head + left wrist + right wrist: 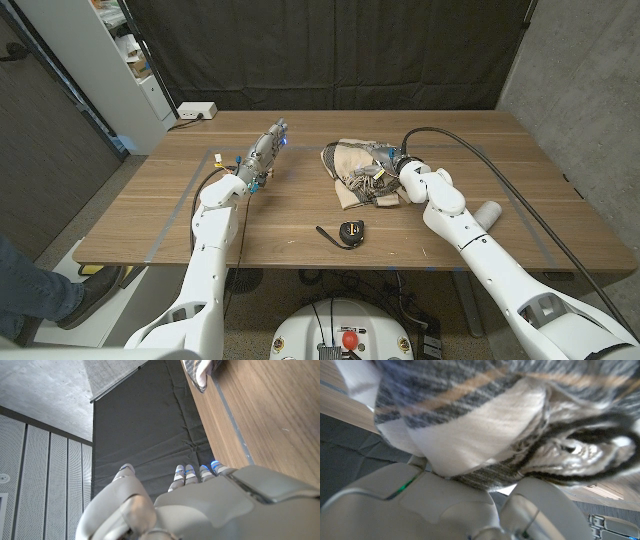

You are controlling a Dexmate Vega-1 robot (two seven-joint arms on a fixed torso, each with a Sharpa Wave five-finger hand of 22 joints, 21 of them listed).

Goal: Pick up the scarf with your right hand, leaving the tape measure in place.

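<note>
Your right hand is on the scarf, a soft bundle of cream and grey-striped knit with fringed tassels, bunched in a loose heap on the wooden tabletop a little right of centre. From the head view the fingers are buried in the fabric's right side; in the right wrist view the woven cloth presses right up against the smooth white shell of the hand, its fringe strands twisted and blurred, and the fingers are still wide open, only starting to close. The tape measure is a small rounded black case with a short dark strap trailing to its left, lying near the tabletop's front edge, apart from the scarf. Your left hand reaches out over the tabletop's left half, fingers straight, close together and holding nothing.
</note>
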